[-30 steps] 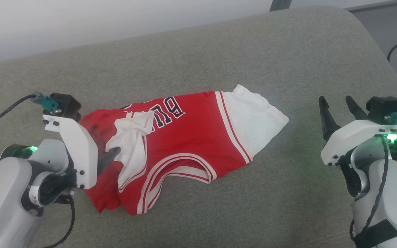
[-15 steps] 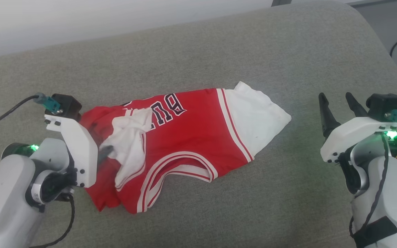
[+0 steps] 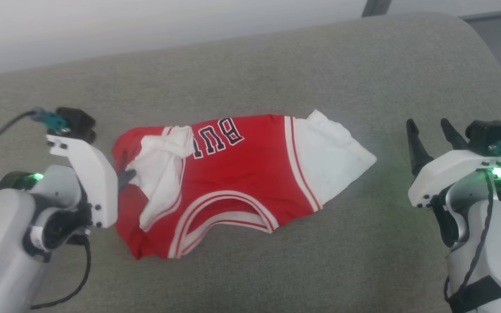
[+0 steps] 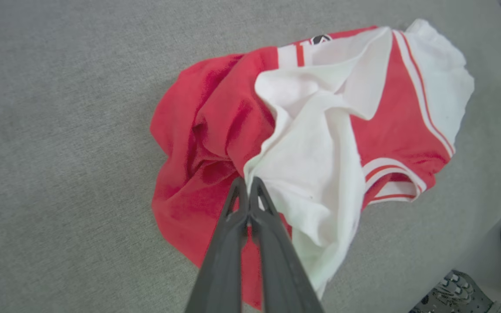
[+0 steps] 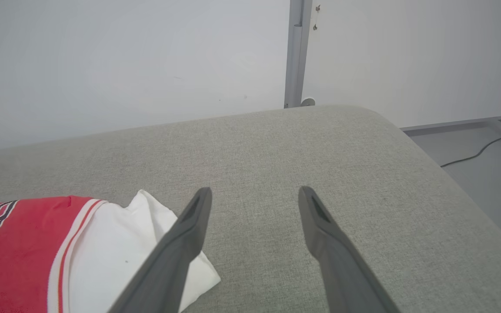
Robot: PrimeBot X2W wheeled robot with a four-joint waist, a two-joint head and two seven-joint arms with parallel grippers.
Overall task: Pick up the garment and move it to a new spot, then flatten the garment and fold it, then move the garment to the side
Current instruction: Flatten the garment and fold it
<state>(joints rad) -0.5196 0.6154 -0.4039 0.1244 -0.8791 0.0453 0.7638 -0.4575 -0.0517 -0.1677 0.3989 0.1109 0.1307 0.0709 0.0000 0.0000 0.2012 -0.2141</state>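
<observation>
A red jersey-style T-shirt (image 3: 233, 174) with white short sleeves, red-and-white striped trim and black, white-outlined lettering lies crumpled near the middle of a wide grey woven-fabric cushion (image 3: 276, 65). In the head view the letters "BU" read upside down; the rest of the print is hidden under a fold. One white sleeve lies flat toward the robot's right. The other is bunched over the red body on the robot's left.

The left gripper (image 3: 128, 176) — two long dark fingers on a white mount — reaches in at the shirt's left edge. In the left wrist view its fingers (image 4: 224, 243) are pressed together, the tips pinching a fold where the bunched white sleeve meets the red cloth.

The right gripper (image 3: 426, 122) hovers over bare cushion beside the flat sleeve, not touching it. Its fingers are spread wide with nothing between them.

Behind the cushion stands a pale wall (image 5: 124, 65) with a grey upright post (image 5: 296, 52). To the right, a dark cable (image 5: 481, 152) lies on a grey floor (image 5: 472, 134).
</observation>
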